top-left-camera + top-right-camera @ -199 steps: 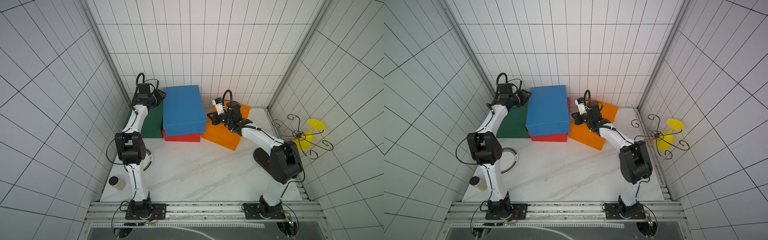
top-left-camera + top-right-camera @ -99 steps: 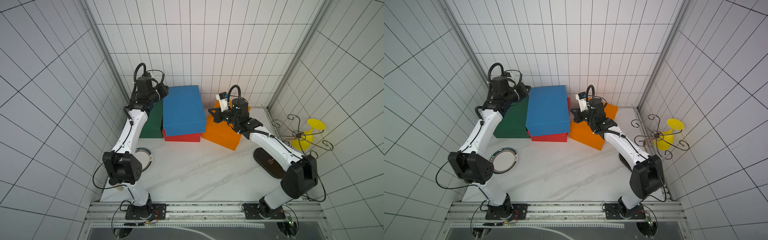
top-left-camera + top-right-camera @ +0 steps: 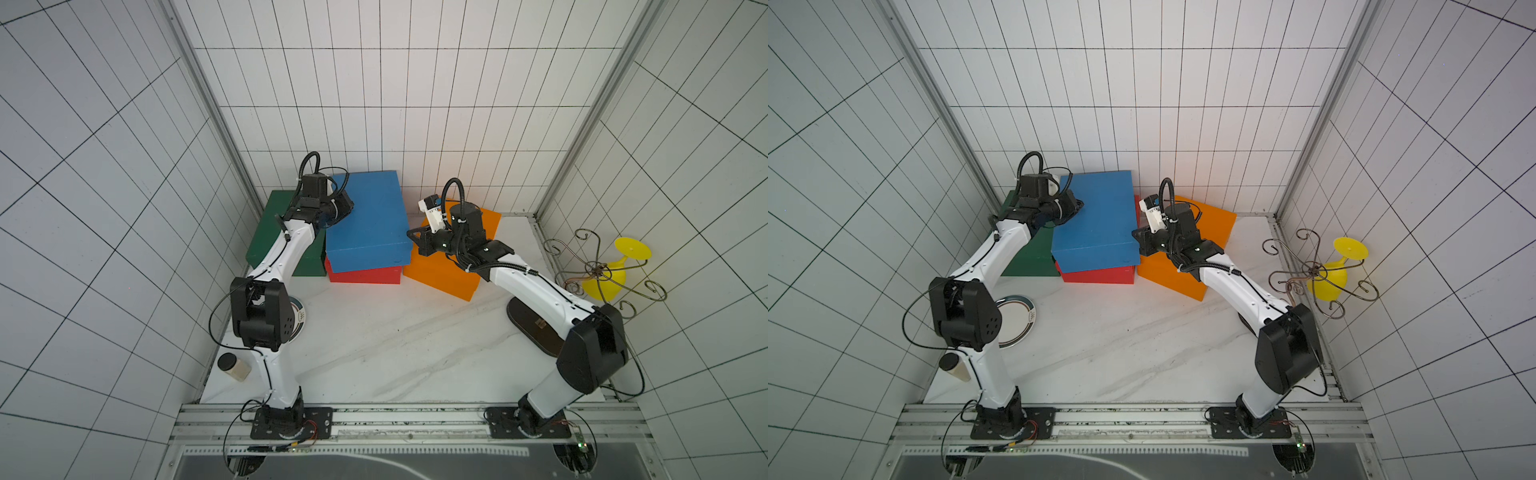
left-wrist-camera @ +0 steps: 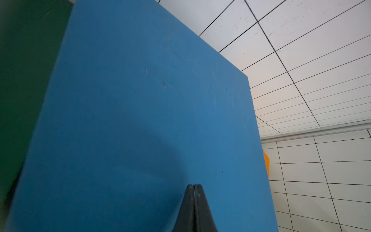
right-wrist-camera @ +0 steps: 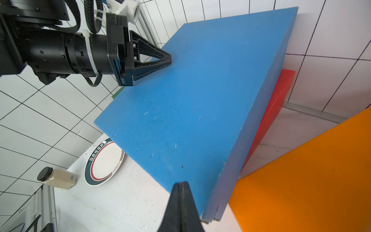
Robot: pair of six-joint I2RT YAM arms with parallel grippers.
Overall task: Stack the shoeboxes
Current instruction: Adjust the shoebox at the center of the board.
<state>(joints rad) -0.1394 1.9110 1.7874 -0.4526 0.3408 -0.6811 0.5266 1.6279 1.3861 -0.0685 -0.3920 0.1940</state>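
The blue shoebox [image 3: 365,220] lies on the red shoebox [image 3: 365,275] at the middle of the frame in both top views, close to the back wall. It sits slightly askew, so a strip of red shows along its lower edge and on its right side. The dark green shoebox [image 3: 268,226] sits just left of this pair on the bench [image 3: 374,353], partly under the left arm. The orange shoebox [image 3: 440,270] is just to the right, turned at an angle. The left hand [image 5: 170,59] has its fingers pressed together with nothing between them, and its tip is on or just over the blue lid near the upper left corner. The right hand [image 5: 181,183] is likewise closed and empty, at the blue box's right edge near the lower corner; whether it touches cannot be told. The step in hand looks like squaring the blue box on the red one with closed-finger nudges from opposite sides. After that, green and orange remain to be stacked. Each looks too broad for a single hand to pinch, so the next lift probably needs both arms squeezing one box from opposite sides and raising it level above the blue lid.
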